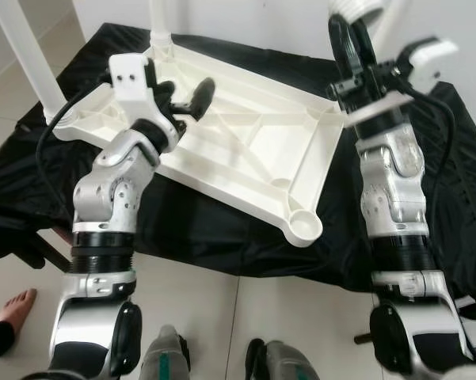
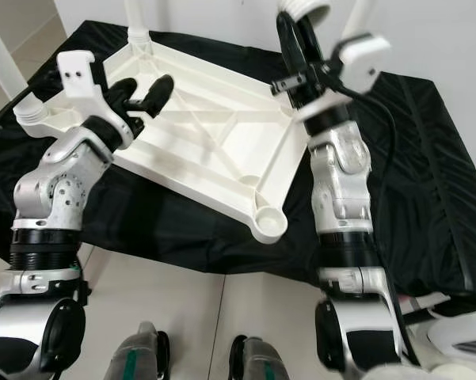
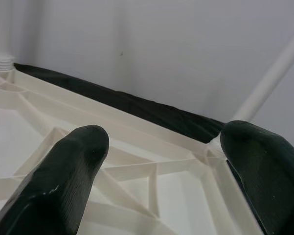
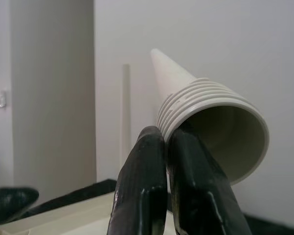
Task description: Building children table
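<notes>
Pinching the threaded table leg [image 4: 205, 117] by its rim, the right gripper [image 1: 355, 55] should bring it squarely over the near-corner socket of the upturned tabletop [image 1: 245, 150] on the black-draped worktop [image 1: 428, 206], while the spread left gripper [image 1: 186, 96] steadies that top.

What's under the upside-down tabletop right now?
The white tabletop lies underside-up on a black cloth that spreads past its edges. Whatever supports the cloth is covered, so I cannot tell.

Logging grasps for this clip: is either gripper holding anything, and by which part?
The right gripper pinches a white table leg at the rim of its threaded open end. The left gripper is open above the upturned tabletop, holding nothing.
</notes>
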Motion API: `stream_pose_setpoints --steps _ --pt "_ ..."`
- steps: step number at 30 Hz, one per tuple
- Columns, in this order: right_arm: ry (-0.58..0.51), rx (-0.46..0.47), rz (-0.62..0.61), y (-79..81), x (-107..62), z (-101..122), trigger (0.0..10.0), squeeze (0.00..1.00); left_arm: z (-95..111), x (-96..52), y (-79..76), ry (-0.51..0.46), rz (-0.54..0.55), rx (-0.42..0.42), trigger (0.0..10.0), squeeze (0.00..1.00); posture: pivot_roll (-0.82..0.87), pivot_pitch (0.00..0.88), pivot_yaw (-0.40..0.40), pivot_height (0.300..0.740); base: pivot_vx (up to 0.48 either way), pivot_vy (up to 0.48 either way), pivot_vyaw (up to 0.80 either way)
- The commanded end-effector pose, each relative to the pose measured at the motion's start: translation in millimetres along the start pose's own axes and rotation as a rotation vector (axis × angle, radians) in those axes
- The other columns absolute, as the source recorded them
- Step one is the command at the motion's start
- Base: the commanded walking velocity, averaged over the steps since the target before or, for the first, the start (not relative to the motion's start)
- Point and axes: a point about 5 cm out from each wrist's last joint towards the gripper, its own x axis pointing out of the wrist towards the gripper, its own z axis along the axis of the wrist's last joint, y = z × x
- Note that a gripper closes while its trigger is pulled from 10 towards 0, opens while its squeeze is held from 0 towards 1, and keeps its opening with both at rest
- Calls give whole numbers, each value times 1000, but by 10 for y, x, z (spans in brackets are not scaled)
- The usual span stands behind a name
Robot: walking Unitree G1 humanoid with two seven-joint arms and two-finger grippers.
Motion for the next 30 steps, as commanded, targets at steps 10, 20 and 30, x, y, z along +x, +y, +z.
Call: stream_pose_setpoints --steps 10,20,30 --pt "-48 65 -29 -84 -137 117 10000 0 23 181 -232 22 -203 -90 10000 0 87 12 -11 740 0 0 0" --pt "51 113 83 85 -261 -45 10000 0 76 344 -338 44 -257 -242 10000 0 84 20 -9 740 0 0 0" --pt "134 180 162 240 -389 -186 10000 0 109 404 -400 31 -286 -367 10000 275 83 19 -9 740 0 0 0"
